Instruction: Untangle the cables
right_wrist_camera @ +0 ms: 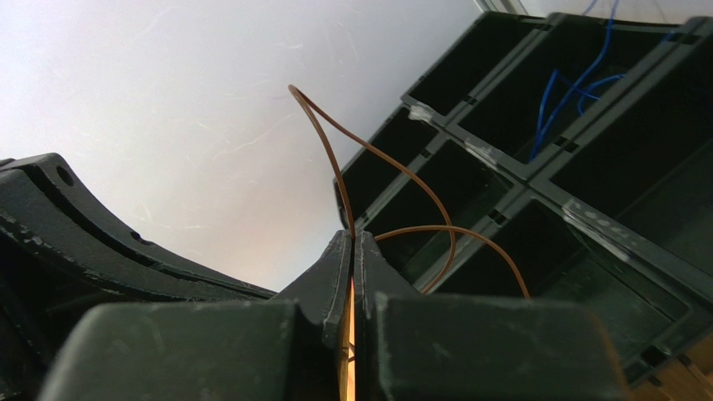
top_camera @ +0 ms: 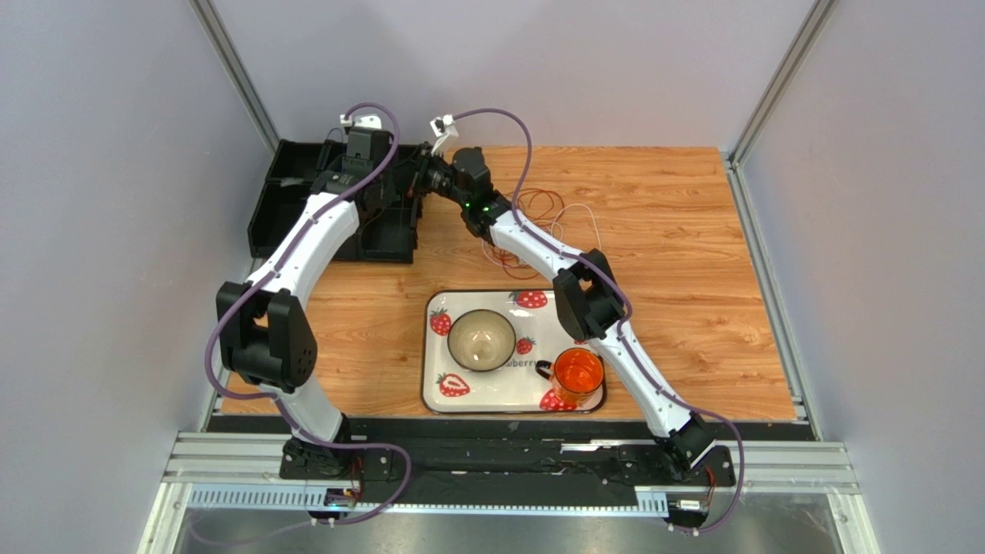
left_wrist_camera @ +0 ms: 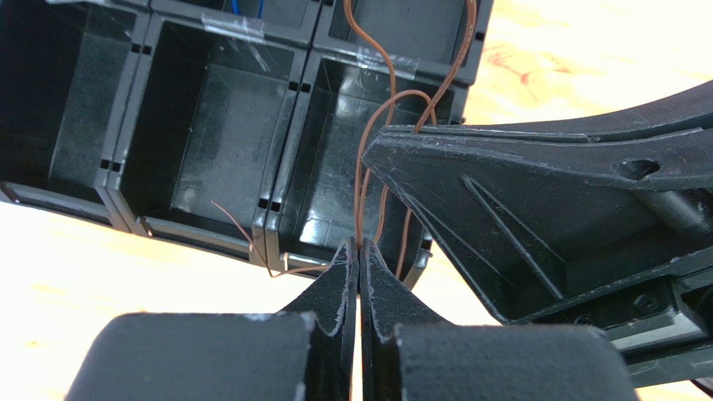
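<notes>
A thin orange-brown cable (left_wrist_camera: 361, 200) runs from my left gripper (left_wrist_camera: 360, 244) up over a black compartment box (left_wrist_camera: 209, 109). My left gripper is shut on this cable at its fingertips. My right gripper (right_wrist_camera: 351, 236) is shut on the same orange-brown cable (right_wrist_camera: 435, 227), which loops beside the box (right_wrist_camera: 502, 184). In the top view both grippers, left (top_camera: 393, 191) and right (top_camera: 419, 182), meet at the box's right edge. A loose tangle of reddish and white cables (top_camera: 543, 214) lies on the table behind the right arm. A blue cable (right_wrist_camera: 577, 83) lies in one compartment.
The black compartment box (top_camera: 301, 196) stands at the table's far left. A strawberry-print tray (top_camera: 437, 398) near the front holds a bowl (top_camera: 481, 339) and an orange cup (top_camera: 577, 374). Grey walls close in the left, back and right sides.
</notes>
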You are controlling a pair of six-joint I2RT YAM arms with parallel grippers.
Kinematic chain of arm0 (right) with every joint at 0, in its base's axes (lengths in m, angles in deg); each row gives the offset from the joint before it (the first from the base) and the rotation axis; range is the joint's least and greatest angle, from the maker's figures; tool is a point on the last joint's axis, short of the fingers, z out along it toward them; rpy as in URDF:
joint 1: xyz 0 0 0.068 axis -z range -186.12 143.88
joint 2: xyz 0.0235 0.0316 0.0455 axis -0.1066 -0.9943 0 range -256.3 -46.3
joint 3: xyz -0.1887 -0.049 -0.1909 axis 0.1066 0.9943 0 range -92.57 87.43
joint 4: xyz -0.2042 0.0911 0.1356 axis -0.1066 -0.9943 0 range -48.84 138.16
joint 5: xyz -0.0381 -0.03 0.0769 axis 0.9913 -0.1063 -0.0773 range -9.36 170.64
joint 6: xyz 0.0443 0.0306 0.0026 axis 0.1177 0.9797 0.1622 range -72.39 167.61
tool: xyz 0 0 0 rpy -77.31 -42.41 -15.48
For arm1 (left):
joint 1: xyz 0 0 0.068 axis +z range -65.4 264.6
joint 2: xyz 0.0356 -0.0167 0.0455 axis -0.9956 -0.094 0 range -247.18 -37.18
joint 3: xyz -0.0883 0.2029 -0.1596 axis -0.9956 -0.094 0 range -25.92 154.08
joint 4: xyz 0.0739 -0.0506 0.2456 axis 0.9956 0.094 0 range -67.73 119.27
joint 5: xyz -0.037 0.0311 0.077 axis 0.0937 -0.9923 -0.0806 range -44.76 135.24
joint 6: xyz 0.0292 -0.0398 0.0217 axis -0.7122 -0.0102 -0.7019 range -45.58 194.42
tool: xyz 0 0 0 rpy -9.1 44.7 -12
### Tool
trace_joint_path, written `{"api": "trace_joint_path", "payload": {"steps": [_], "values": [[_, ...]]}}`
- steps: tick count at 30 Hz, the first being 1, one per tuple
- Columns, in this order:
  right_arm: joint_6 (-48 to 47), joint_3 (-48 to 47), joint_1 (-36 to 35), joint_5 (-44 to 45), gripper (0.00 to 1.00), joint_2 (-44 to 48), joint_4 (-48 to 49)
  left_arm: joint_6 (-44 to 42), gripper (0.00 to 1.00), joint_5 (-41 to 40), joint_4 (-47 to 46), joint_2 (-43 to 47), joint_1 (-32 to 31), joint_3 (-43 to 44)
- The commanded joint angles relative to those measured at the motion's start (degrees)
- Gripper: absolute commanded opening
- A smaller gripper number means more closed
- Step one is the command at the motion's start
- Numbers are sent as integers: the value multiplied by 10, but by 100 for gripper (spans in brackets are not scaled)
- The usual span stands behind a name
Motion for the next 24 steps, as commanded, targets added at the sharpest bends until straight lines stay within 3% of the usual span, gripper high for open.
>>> {"api": "trace_joint_path", "payload": {"steps": [1, 7, 12, 18, 22, 24], "values": [[-27, -4, -5, 22, 0, -4, 34, 10, 0, 21, -28, -18, 4, 29], [-54, 11, -4, 53, 0, -5, 15, 23, 0, 27, -20, -67, 4, 68], [-56, 9, -2, 55, 7, -16, 0, 22, 0, 21, -15, -102, 4, 85], [-75, 14, 0, 51, 24, -5, -24, 22, 0, 18, -17, -119, 4, 91], [-103, 54, 4, 47, 46, 45, -44, 17, 0, 14, -7, -128, 4, 104], [-116, 82, 7, 42, 49, 83, -49, 15, 0, 15, -6, -129, 4, 104]]}}
